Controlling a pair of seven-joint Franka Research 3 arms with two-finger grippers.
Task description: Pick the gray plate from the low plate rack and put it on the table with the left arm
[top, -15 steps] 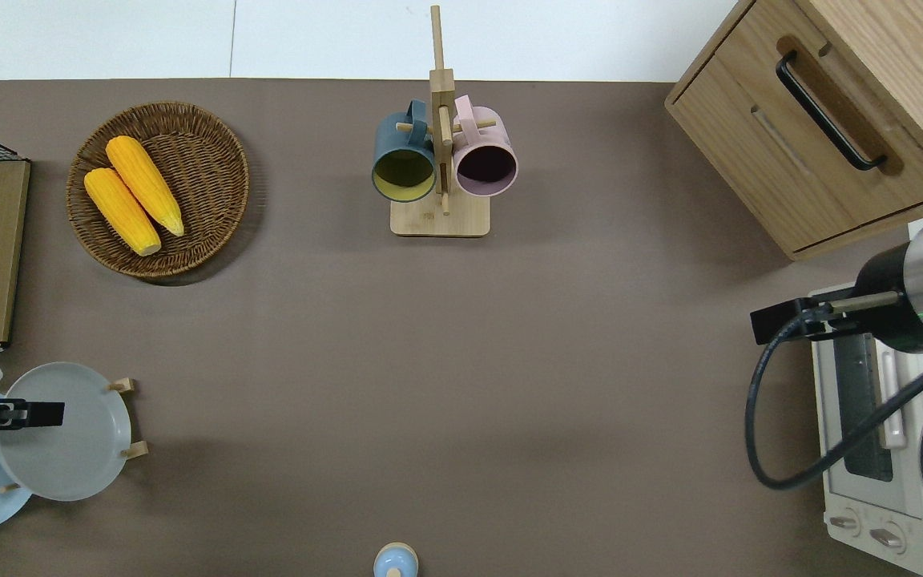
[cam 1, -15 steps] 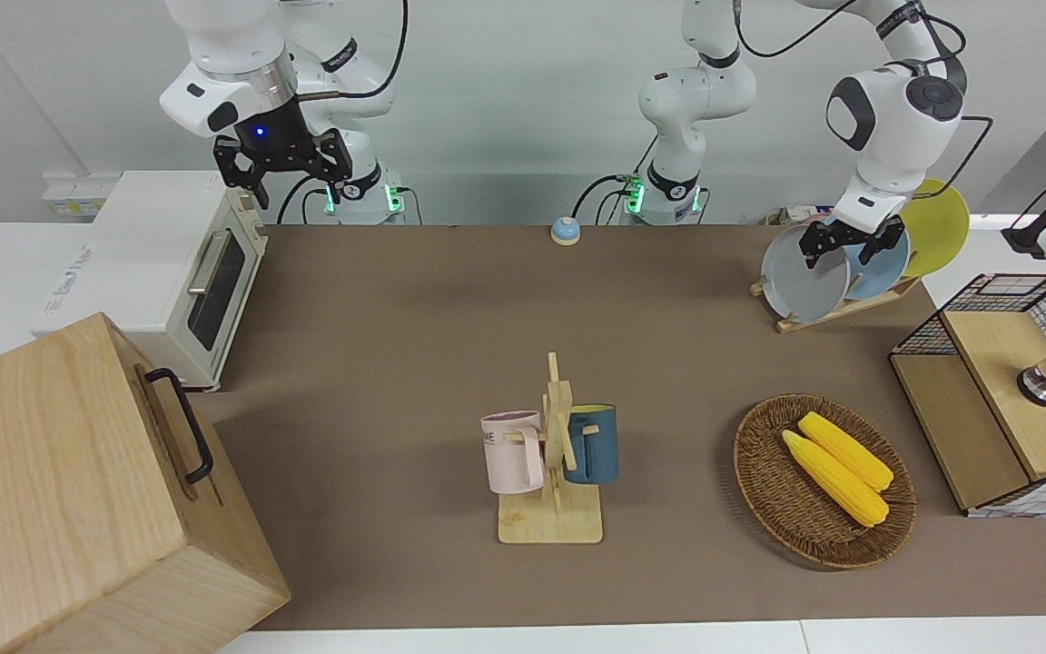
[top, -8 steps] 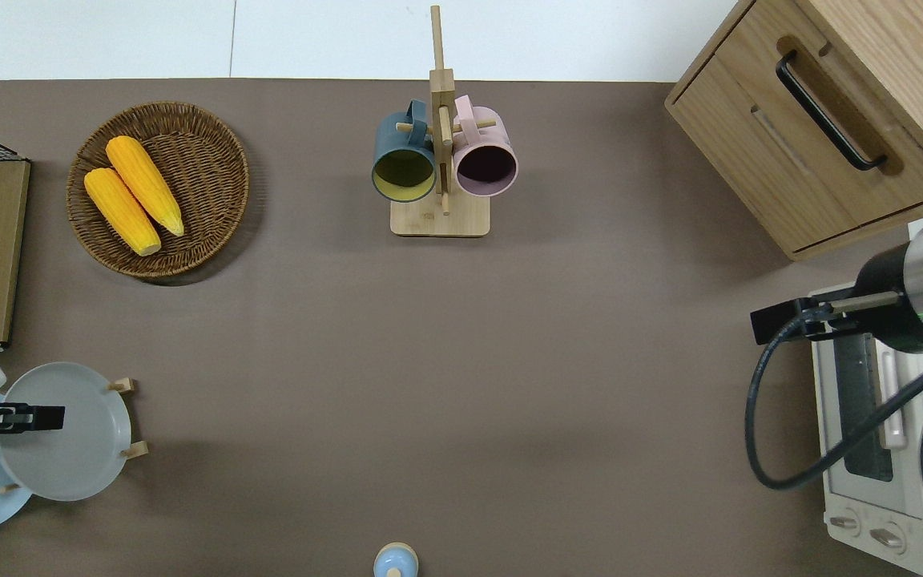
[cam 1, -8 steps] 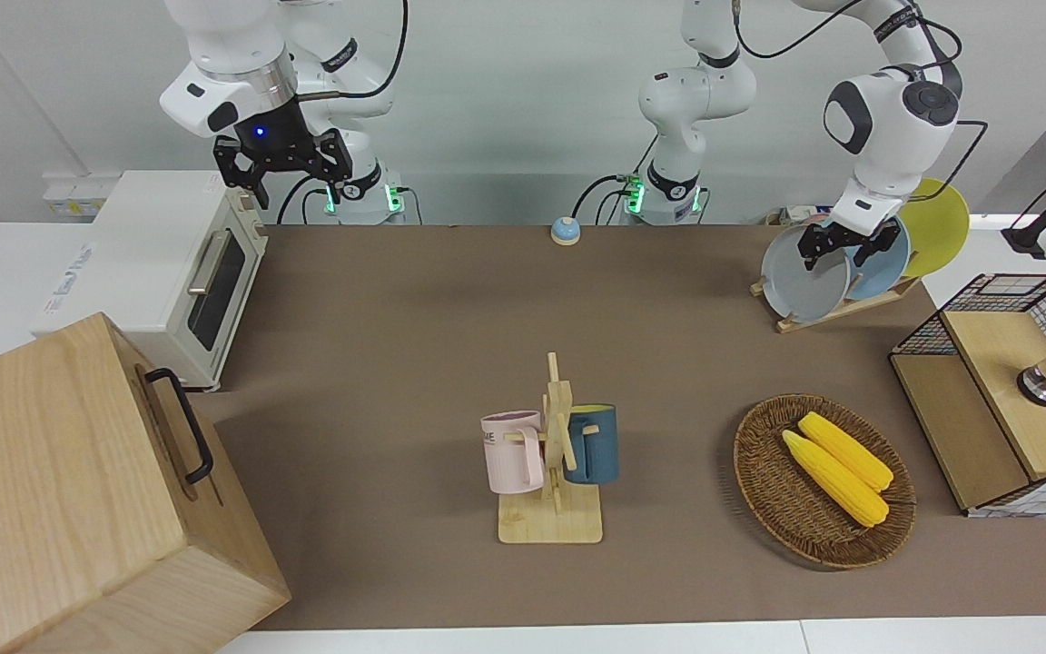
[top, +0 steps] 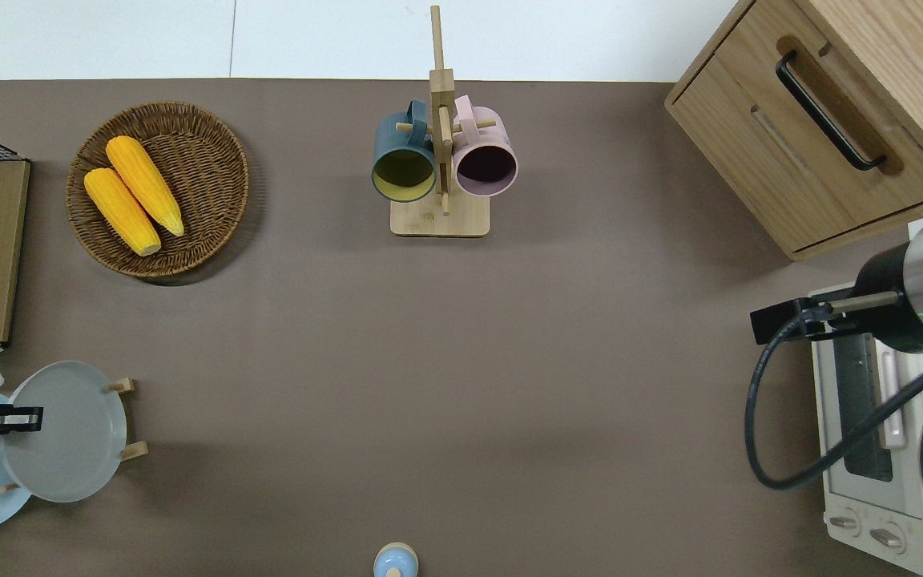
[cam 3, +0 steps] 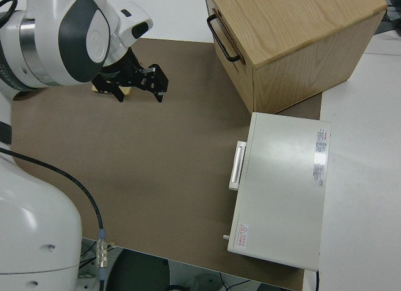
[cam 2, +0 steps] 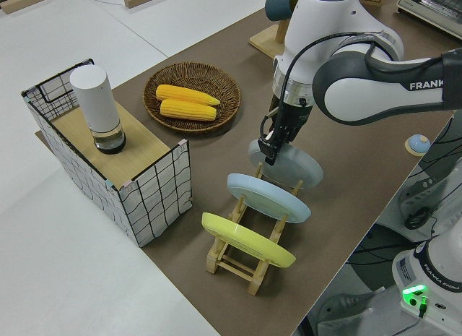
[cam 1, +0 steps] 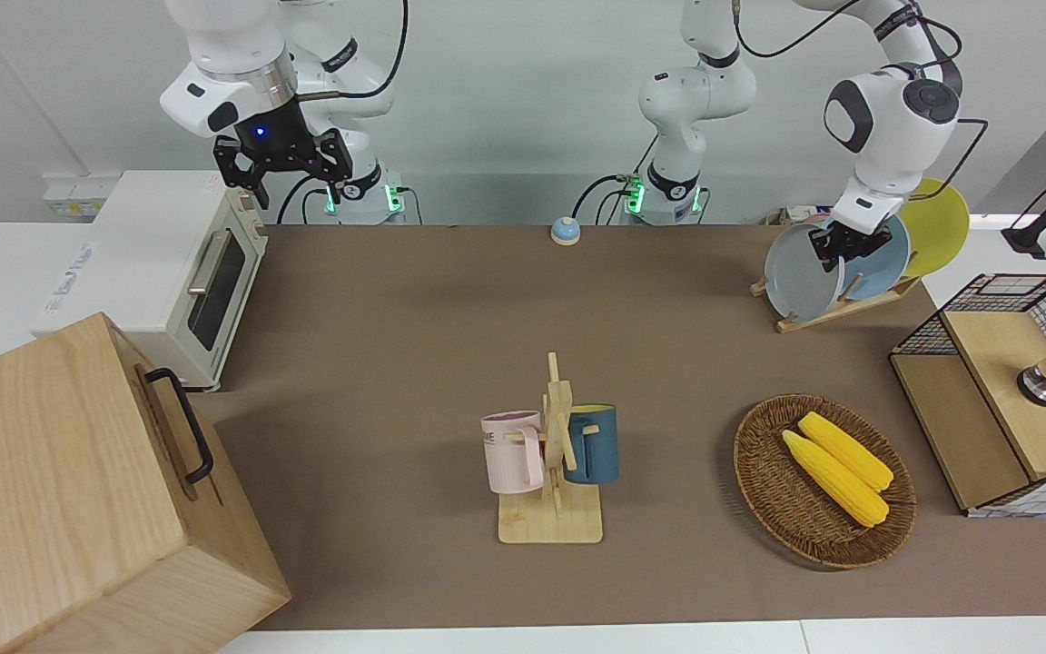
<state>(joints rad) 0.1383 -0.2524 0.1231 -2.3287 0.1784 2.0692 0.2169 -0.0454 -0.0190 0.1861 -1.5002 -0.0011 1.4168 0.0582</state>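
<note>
Gray plate (cam 1: pixel 800 272): smooth, faintly glossy, ceramic or hard plastic by its look. Low plate rack (cam 1: pixel 836 309): pale bare wood, matt. My left gripper (cam 1: pixel 838 250): matt black plastic; my left arm (cam 1: pixel 891 118): glossy white shell, black rubbery cables. Table (cam 1: pixel 396 363): brown matt mat, smooth. Wicker basket (cam 1: pixel 823 481): rough woven cane, dark brown. Mug stand (cam 1: pixel 555 472): light wood, matt. Toaster oven (cam 1: pixel 169 263): white painted metal, satin, with a dark glass door. Wooden cabinet (cam 1: pixel 78 490): grained pale wood, with a black handle.
</note>
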